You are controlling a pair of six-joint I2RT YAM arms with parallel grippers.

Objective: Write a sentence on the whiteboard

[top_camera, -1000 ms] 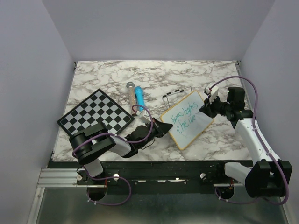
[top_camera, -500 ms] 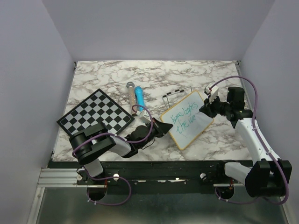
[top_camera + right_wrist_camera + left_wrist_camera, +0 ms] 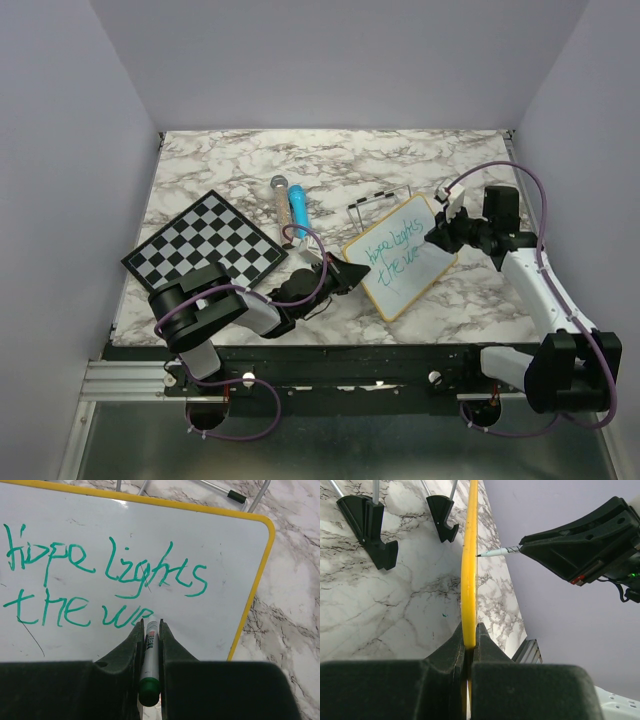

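Now R fingers [image 3: 120,680]: marker [image 3: 148,652] at whiteboard [image 3: 220,535].

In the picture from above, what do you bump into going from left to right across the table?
chessboard → blue tube → left gripper → whiteboard → right gripper

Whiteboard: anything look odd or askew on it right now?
No damage shows. The whiteboard sits diagonally on the table, its frame pinched by the left gripper. Two thin dark stray strokes cross the sentence: one through "lights", one below "the". The right gripper holds the marker.
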